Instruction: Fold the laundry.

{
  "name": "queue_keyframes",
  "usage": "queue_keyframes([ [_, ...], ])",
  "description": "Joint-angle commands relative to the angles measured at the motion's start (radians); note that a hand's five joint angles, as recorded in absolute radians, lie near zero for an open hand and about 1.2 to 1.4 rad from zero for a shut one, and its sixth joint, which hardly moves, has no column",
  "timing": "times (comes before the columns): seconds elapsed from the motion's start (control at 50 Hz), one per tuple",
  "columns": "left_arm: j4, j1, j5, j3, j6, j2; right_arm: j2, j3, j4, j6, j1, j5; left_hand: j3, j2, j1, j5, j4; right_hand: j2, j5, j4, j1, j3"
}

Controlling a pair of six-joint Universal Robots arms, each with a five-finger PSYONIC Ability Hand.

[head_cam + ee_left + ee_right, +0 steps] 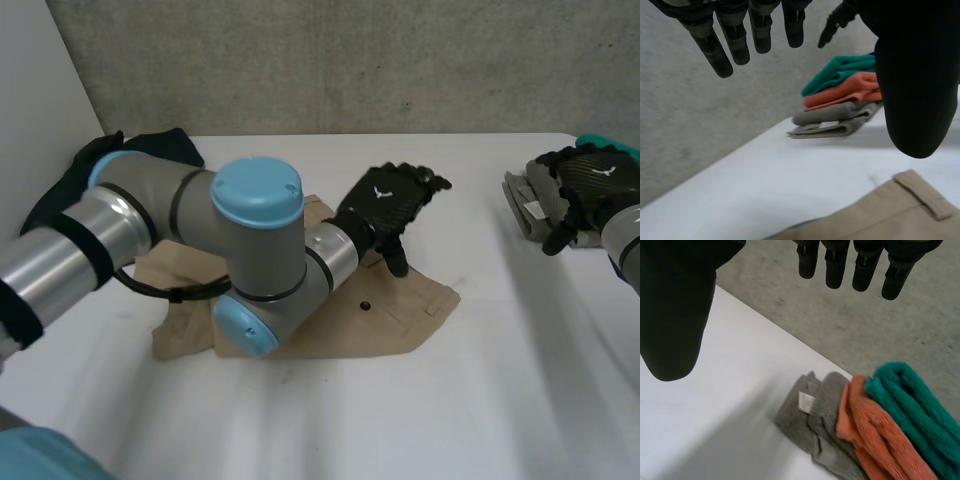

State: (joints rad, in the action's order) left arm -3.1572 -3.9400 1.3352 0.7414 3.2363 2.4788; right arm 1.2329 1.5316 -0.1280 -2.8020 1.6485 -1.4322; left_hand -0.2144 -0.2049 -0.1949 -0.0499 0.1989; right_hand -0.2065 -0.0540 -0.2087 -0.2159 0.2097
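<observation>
Big picture first: the white table (480,380), and on it the tan garment (410,310), our marker for everything else. It lies fairly flat but ragged along its edges, with a waistband loop showing in the left wrist view. I'd call it part-folded at best.

The left arm (250,240) sweeps across the tan garment, covering much of it. Behind that arm, close by the tan garment's far left corner, sits a dark garment (175,145) in a heap. It looks untouched, so there is more to do.

Well apart to the tan garment's right is the folded stack (865,430), grey, orange and teal, which looks like finished work. So by my reckoning three pieces are done, one is in hand and one is waiting.

Now the hands. The left hand (385,205) hovers over the tan garment's far edge, its fingers (735,40) straight and spread with the thumb apart, holding nothing. The right hand (590,185) hangs over the stack, far from the tan garment, its fingers (865,265) loosely extended and empty too.
</observation>
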Motion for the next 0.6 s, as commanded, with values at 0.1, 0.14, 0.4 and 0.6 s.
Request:
queue_keyframes([
  [0.1,0.101,-0.056,0.353,0.128,0.091,-0.277,-0.003,0.004,0.054,0.231,0.074,0.229,0.04,0.03,0.02,0.05,-0.024,0.032,0.054,0.034,0.041,-0.035],
  [0.14,0.17,-0.067,0.429,0.203,0.114,-0.339,-0.004,0.012,0.103,0.303,0.085,0.297,0.001,-0.008,-0.018,0.011,0.014,-0.018,0.004,-0.015,-0.008,0.014],
  [0.4,0.353,-0.159,0.366,0.752,0.06,-0.575,-0.159,-0.01,0.257,0.662,0.116,0.464,-0.671,-0.681,-0.691,-0.661,0.687,-0.408,-0.386,-0.406,-0.399,0.405],
  [0.6,0.215,-0.252,0.297,0.882,0.048,-0.523,-0.303,-0.071,0.199,0.681,0.148,0.48,-0.36,-0.37,-0.38,-0.35,0.376,-0.502,-0.48,-0.5,-0.493,0.499],
])
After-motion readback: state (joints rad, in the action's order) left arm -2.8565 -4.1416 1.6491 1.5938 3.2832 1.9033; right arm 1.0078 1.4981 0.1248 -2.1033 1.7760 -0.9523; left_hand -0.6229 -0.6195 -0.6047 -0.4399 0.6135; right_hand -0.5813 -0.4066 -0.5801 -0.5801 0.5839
